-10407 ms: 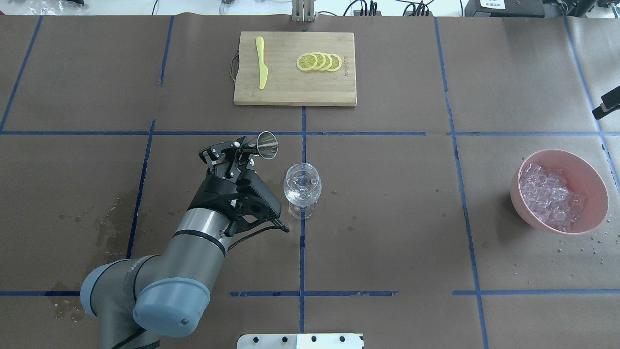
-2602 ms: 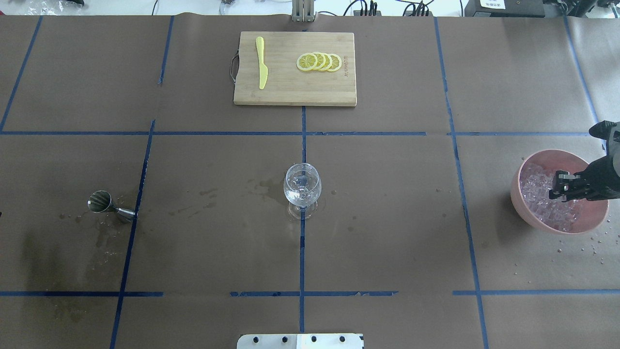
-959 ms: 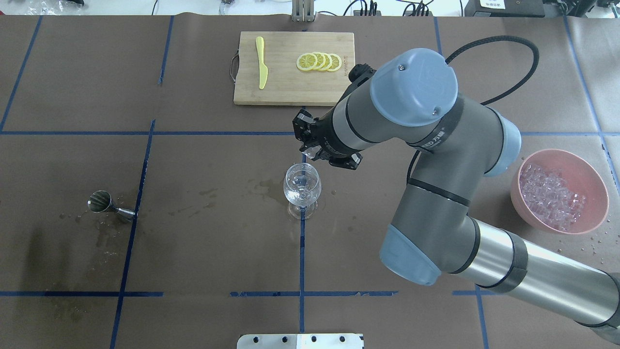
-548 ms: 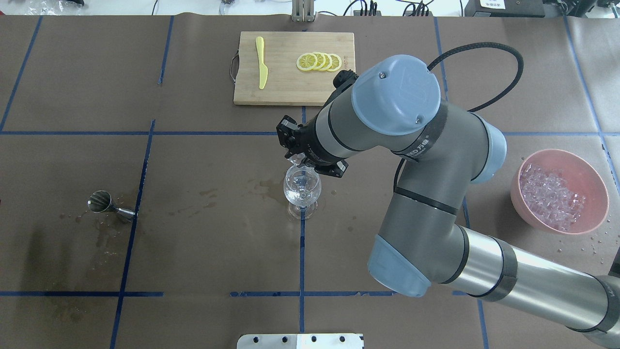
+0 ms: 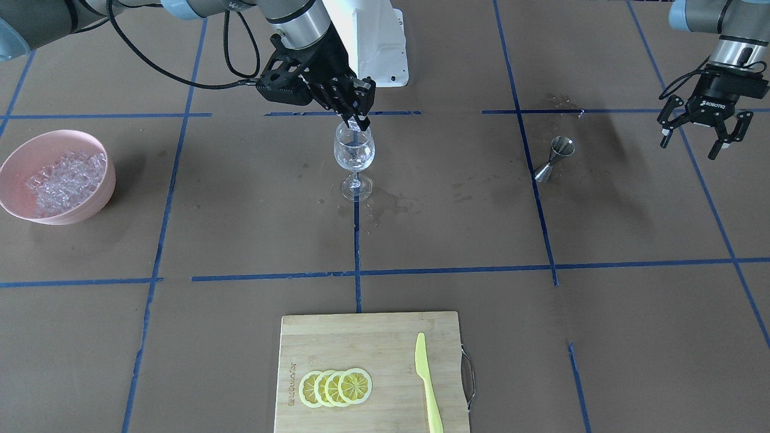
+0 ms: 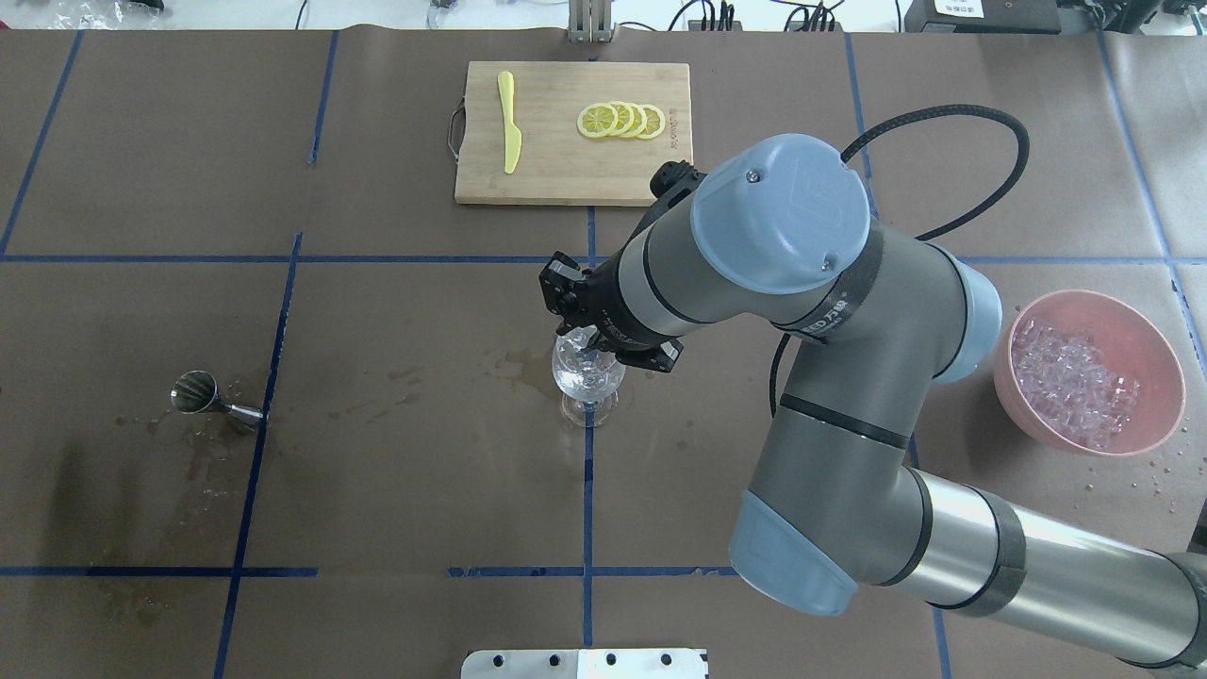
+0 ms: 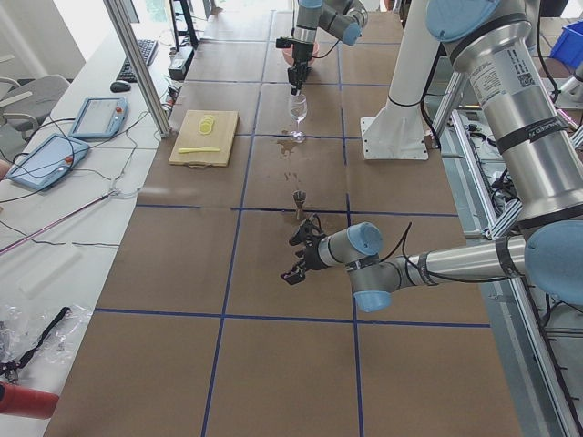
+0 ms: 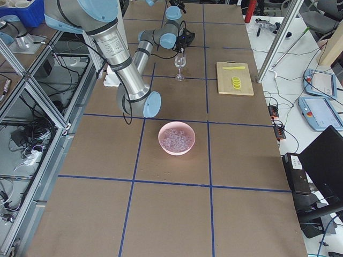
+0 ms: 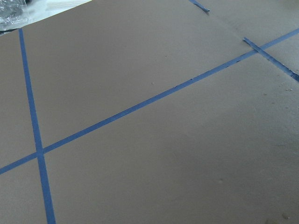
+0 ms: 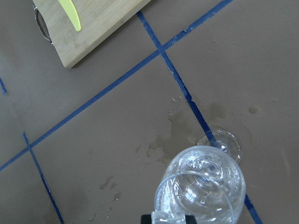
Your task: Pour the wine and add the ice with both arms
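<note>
One ice cube (image 10: pixel 168 217) clenched in right pincer (image 5: pixel 359 124) above the wine glass (image 5: pixel 354 150) — left pincer (image 5: pixel 692 144) released.

The right arm (image 6: pixel 830 396) stretches from its own side to the middle of the desk (image 6: pixel 377 490), elbow bent high and wrist tipped down. Its claw (image 5: pixel 359 125) points downward, fingers pinched on a small ice cube (image 10: pixel 168 217). The left arm (image 5: pixel 735 53) hangs at its own side, claw (image 5: pixel 698 141) aimed down with fingers spread wide
</note>
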Robot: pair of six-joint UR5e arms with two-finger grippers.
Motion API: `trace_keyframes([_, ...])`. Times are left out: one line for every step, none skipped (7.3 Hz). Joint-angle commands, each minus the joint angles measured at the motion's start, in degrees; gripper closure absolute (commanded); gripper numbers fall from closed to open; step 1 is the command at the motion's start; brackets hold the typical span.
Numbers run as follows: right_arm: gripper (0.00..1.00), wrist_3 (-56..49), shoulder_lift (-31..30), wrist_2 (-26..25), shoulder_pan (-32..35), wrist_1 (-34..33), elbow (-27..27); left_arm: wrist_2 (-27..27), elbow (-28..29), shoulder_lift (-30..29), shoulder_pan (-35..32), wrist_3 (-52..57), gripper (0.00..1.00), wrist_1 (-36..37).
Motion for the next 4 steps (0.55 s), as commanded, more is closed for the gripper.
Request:
trace_keyframes([0.26,0.0,0.0,-0.09,-0.17,-0.23,0.12,0.11,0.0,0.0,0.0,0.0,0.0,0.0])
trace_keyframes([0.01,0.0,-0.08,-0.09,-0.17,-0.23,0.12,0.2,0.09,0.09,0.0,0.0,0.0,0.0])
trace_keyframes([0.01,-0.09,-0.26,0.0,0.09,-0.41,0.12,0.11,0.53,0.0,0.0,0.0,0.0,0.0])
trace_keyframes([0.01,-0.35,-2.87,0.44,0.96,-0.58,1.95,0.02,0.79,0.0,0.0,0.26,0.0,0.0])
